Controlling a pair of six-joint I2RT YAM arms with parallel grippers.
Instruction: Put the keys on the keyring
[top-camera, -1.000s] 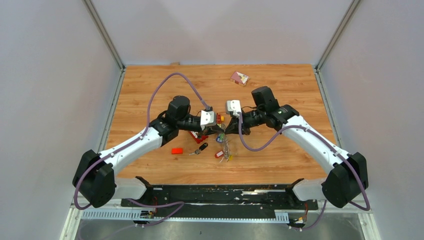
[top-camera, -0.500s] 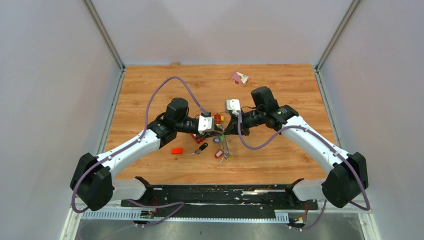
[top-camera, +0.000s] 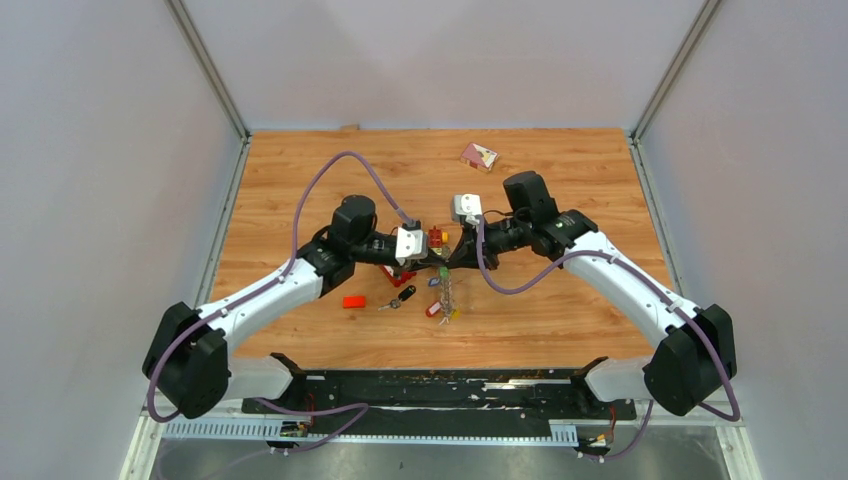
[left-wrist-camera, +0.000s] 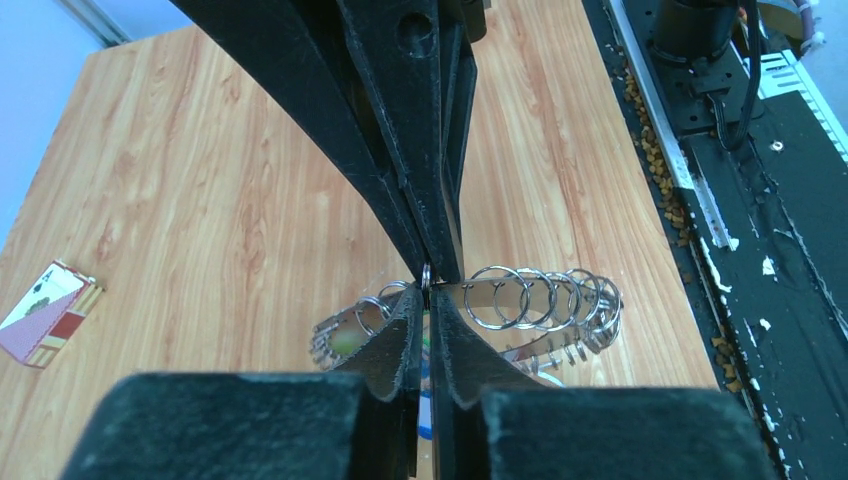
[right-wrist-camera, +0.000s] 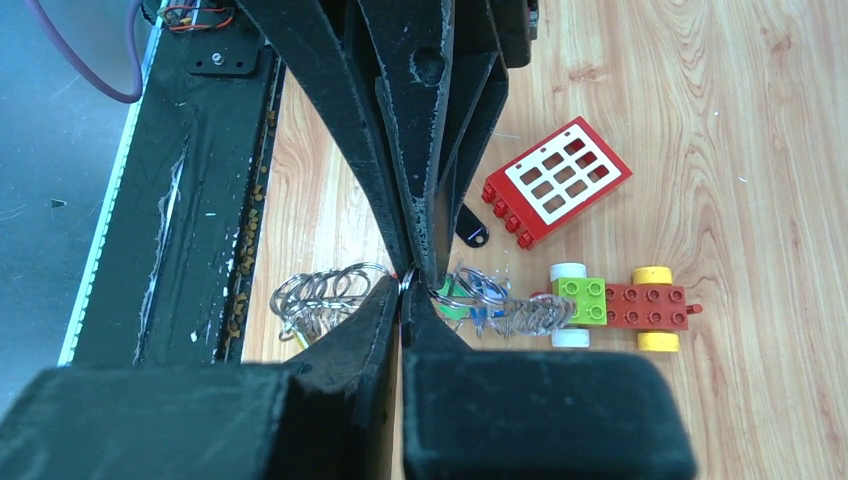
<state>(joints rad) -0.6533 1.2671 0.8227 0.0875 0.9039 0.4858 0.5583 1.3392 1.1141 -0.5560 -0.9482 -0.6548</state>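
We see the two arms meeting over the middle of the counter, tip to tip. The left claw comes in from the left and the right claw from the right, and the keyring hangs just below the spot where they meet.

In the left wrist view the left claw is pressed together on the thin wire of the keyring, whose many small silver loops curve away to the right. The other claw's fingers come down from above to the same spot. In the right wrist view the right claw is likewise pinched shut on the wire, with loops of the keyring bunched to either side.

From above we make out keys with red, yellow, green and blue heads hanging on the ring. A black key lies loose on the counter, just left of the ring.

A small red brick sits farther left. A red window brick and a toy car lie near the claws. A card pack rests at the far side.
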